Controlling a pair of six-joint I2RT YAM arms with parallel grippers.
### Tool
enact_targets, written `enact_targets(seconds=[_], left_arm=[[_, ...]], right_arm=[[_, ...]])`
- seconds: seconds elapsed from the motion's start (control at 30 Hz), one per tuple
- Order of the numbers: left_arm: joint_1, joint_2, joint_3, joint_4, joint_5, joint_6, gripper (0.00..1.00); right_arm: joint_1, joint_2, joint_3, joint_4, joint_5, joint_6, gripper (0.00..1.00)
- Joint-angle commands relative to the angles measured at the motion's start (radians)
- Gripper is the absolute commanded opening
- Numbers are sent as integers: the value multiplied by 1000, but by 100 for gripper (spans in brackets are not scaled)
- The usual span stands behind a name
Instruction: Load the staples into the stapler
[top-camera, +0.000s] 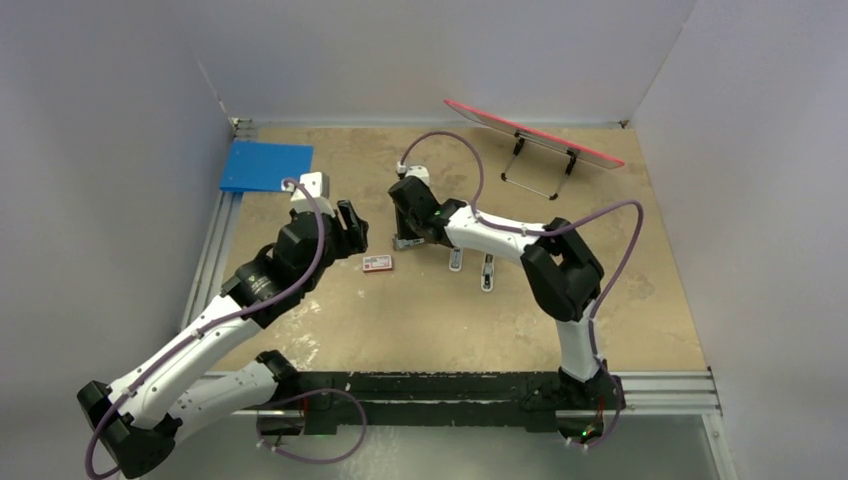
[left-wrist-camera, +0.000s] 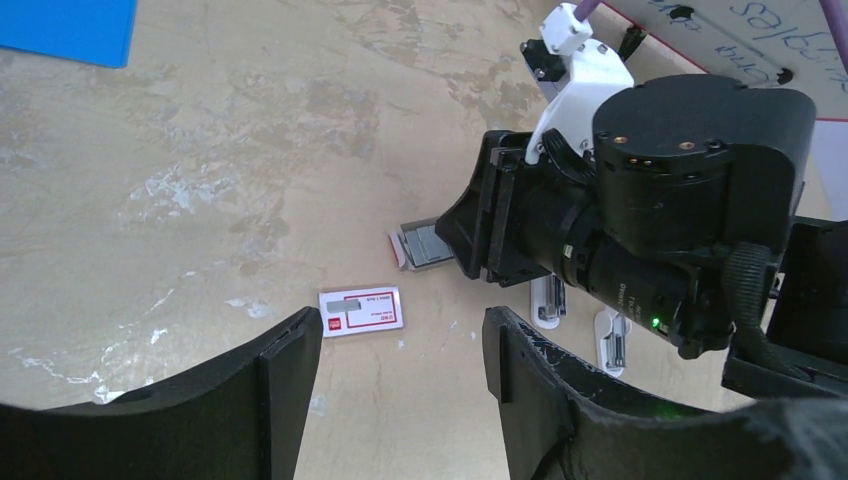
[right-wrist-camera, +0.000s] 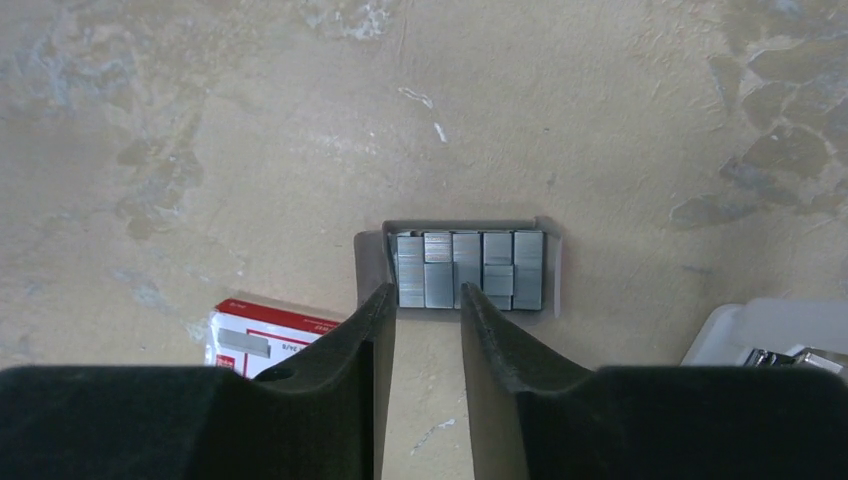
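The staples (right-wrist-camera: 470, 270) are several grey strips lying side by side in a small open tray (right-wrist-camera: 372, 262). My right gripper (right-wrist-camera: 428, 300) is narrowly open, its tips at the near edge of the strips and the gap in line with one strip. It holds nothing. In the top view the right gripper (top-camera: 408, 236) hangs low over the tray. The white stapler (top-camera: 488, 272) lies to its right on the table. My left gripper (left-wrist-camera: 400, 335) is wide open and empty above the red-and-white staple box (left-wrist-camera: 361, 311). The staples (left-wrist-camera: 428, 246) also show in the left wrist view.
A shorter white piece (top-camera: 456, 260) lies between the tray and the stapler. The staple box (top-camera: 378, 263) lies between the two grippers. A blue sheet (top-camera: 265, 165) is at the back left. A red-edged board on a wire stand (top-camera: 535, 135) is at the back right.
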Motion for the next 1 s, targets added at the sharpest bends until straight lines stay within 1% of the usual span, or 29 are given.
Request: enact_targets(seconds=[0.0,0.13,0.23,0.5,0.67,0.83,0.97], left_arm=[[6,14,-4,32,-15,-15,60],[6,16,-3,31,-7,-15,60],[7,20,-2,31,-5,-16,60],[20,35,-2,33,11,-20,60],[38,52,0,39,47,-20,59],[48,55,0,37,47,-18,59],[54,54,-2,37,47,-21,59]], right_arm=[[20,28,83,-65,22,2,36],[24,67,111,-101,38,5,41],[25,85,127,-119,51,0,43],[24,118,127,-116,55,-4,37],[25,127,121,-104,71,-5,35],[25,142,120,-83,74,3,35],[25,145,117,-67,78,7,32]])
